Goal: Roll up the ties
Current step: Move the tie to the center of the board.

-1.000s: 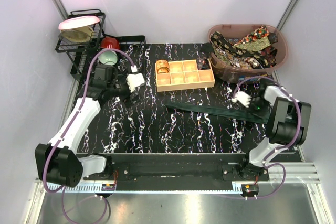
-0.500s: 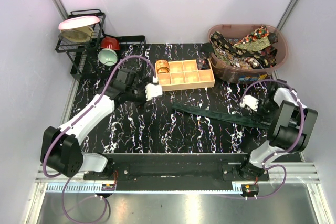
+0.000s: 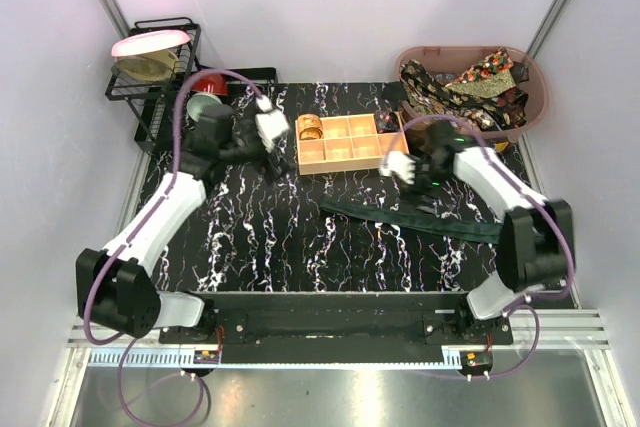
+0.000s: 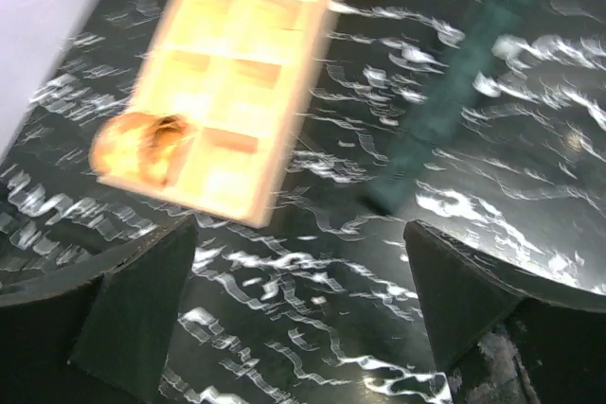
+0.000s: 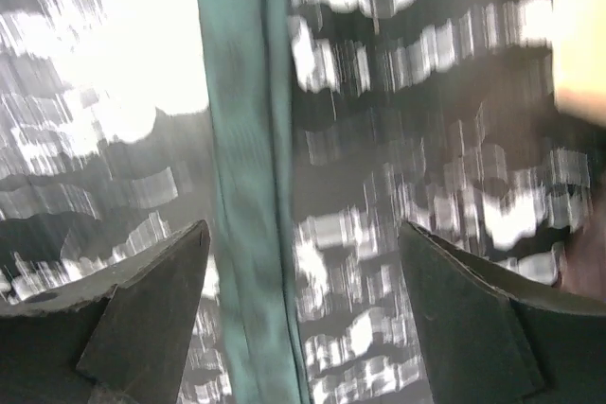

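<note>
A plain dark green tie [image 3: 375,213] lies flat across the black marbled table, right of centre. More patterned ties [image 3: 470,87] are heaped in the brown basket [image 3: 540,97]. My right gripper [image 3: 397,165] hangs open above the green tie's left part, by the wooden box's right end. In the right wrist view the green tie [image 5: 241,139] runs below the open gripper [image 5: 303,226], nearer the left finger and touching neither. My left gripper [image 3: 268,127] is open and empty at the box's left end. The left wrist view shows the gripper [image 4: 298,224] over bare table and the tie [image 4: 445,92] at upper right.
The tan wooden box [image 3: 350,142] with square compartments stands at the back centre, a gold rolled item [image 3: 311,127] in its left corner compartment. A black dish rack [image 3: 160,67] with a pink plate and a red bowl [image 3: 208,82] stands back left.
My right gripper opened, left the green tie's right end and moved left toward the box. The left gripper swung right, then back up to the box's left end.
</note>
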You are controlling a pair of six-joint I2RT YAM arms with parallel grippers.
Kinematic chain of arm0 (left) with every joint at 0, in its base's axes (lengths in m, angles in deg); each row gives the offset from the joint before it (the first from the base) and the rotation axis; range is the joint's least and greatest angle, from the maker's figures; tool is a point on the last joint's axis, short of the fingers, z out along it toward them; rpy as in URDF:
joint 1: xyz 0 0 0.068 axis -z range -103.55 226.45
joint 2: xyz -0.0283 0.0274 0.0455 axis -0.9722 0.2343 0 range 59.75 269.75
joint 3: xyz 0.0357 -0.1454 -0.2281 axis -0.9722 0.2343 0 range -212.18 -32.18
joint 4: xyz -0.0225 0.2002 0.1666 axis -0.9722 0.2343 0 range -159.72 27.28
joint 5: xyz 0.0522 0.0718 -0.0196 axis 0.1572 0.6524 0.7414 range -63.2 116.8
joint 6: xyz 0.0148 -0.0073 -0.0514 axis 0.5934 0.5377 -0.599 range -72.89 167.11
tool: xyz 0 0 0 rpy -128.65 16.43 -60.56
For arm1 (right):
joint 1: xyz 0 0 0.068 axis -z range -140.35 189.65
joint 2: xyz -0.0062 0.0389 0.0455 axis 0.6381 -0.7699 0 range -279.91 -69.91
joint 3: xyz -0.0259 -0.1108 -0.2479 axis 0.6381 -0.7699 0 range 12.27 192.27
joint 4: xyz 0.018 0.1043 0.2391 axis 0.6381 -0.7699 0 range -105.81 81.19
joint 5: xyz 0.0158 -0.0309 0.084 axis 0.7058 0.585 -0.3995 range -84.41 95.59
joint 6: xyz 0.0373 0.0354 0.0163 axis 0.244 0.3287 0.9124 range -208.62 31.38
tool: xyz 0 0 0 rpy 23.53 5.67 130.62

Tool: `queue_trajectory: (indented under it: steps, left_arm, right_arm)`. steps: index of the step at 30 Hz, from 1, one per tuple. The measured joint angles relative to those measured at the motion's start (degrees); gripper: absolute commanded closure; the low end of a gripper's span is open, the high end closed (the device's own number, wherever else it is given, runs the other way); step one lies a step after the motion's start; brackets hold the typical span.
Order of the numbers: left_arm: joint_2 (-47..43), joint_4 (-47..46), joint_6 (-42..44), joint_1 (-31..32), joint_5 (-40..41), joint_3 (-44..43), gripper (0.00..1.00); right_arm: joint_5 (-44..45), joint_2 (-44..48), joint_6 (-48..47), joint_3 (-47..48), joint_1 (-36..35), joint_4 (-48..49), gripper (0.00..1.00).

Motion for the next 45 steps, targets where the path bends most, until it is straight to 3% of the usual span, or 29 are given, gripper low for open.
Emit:
queue_trajectory:
  steps: [5,10,14,19,23,25,30,32,34,39,43,45]
  left_arm:
    - [-1.05,-7.63,-8.68,-9.86,-0.15,-0.98,0.01]
    - [-2.64,-7.28,-12.61,-11.23,3.1,-2.21,0.01]
    - [-5.05,-8.87,-16.46,-14.6,4.42,-0.37,0.01]
    - [-7.3,-7.82,-17.29,-17.29,5.29,-0.26,0.01]
    - [-9.16,-5.68,-14.95,-17.57,5.01,0.24,0.04]
    - [-10.47,-4.09,-12.5,-17.73,4.39,1.25,0.11]
    - [-14.12,2.95,-0.46,-17.88,0.28,6.95,0.2]
    - [-15.17,7.06,7.41,-17.22,-1.27,10.23,0.25]
    - [-15.76,11.21,15.85,-14.88,-1.31,14.64,0.25]
    - [-15.34,18.1,28.17,-6.82,-1.07,22.08,0.24]
    - [-12.96,18.56,31.74,-2.08,-1.05,22.43,0.24]
    - [-11.47,18.49,32.33,-1.05,-1.01,22.4,0.24]
  right_arm:
    - [-0.42,-9.49,12.22,5.09,-12.66,5.7,0.13]
    - [-0.37,-17.53,19.74,8.66,-20.33,10.56,0.16]
    - [-0.33,-23.28,22.34,10.95,-22.38,13.03,0.22]
    - [-0.22,-25.42,22.84,12.68,-22.86,14.58,0.46]
    - [-0.2,-25.46,22.32,12.15,-24.02,15.61,0.57]
    - [-0.28,-24.72,22.14,10.8,-24.9,16.85,0.6]
    - [-1.7,-19.87,22.16,3.91,-26.84,18.14,0.64]
    - [-2.43,-17.68,22.18,1.05,-27.19,17.92,0.7]
    - [-3.39,-16.11,22.45,-1.01,-27.3,17.49,0.69]
    - [-4.5,-14.29,23.93,-3.23,-28.55,16.76,0.41]
    - [-4.81,-13.22,25.92,-3.89,-29.27,16.39,0.3]
    - [-4.55,-12.07,27.58,-4.42,-29.31,16.09,0.17]
